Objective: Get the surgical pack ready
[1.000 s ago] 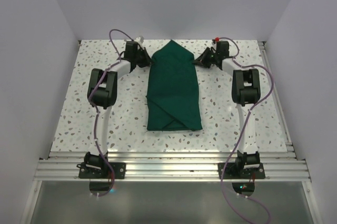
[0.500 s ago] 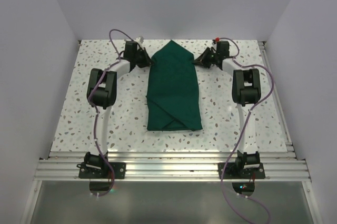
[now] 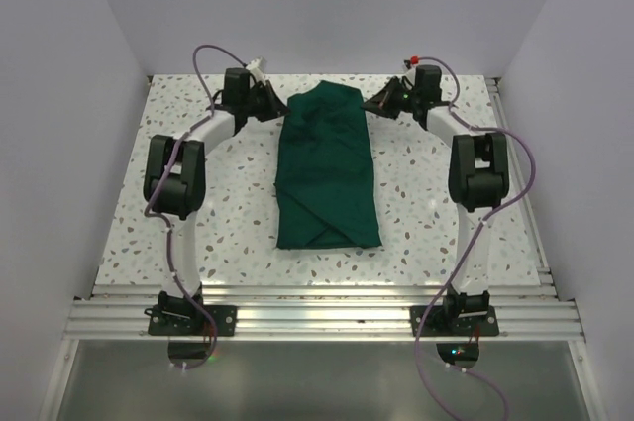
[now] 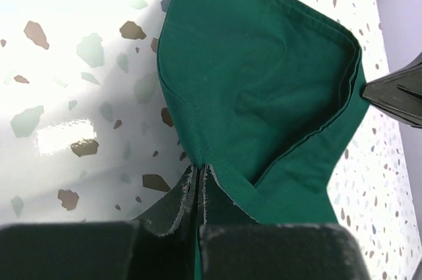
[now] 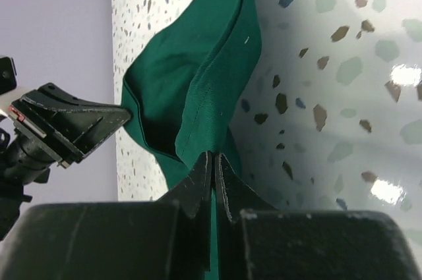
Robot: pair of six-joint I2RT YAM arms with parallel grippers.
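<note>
The surgical pack (image 3: 327,168) is a dark green cloth folded into a long bundle in the middle of the speckled table. Its far flap is raised and stretched between both grippers. My left gripper (image 3: 279,109) is shut on the flap's left edge; in the left wrist view the cloth (image 4: 257,89) runs straight into the closed left gripper (image 4: 198,171). My right gripper (image 3: 370,107) is shut on the right edge, and the green fold (image 5: 198,82) is pinched in the closed right gripper (image 5: 213,158) in its wrist view. Whatever lies inside the bundle is hidden.
White walls close in the table (image 3: 228,213) on the left, back and right. An aluminium rail (image 3: 317,314) carries both arm bases at the near edge. Purple cables (image 3: 203,59) loop off each arm.
Both grippers have moved up from the table. The pack's pointed far tip has flattened into a broad flap stretched between them.
</note>
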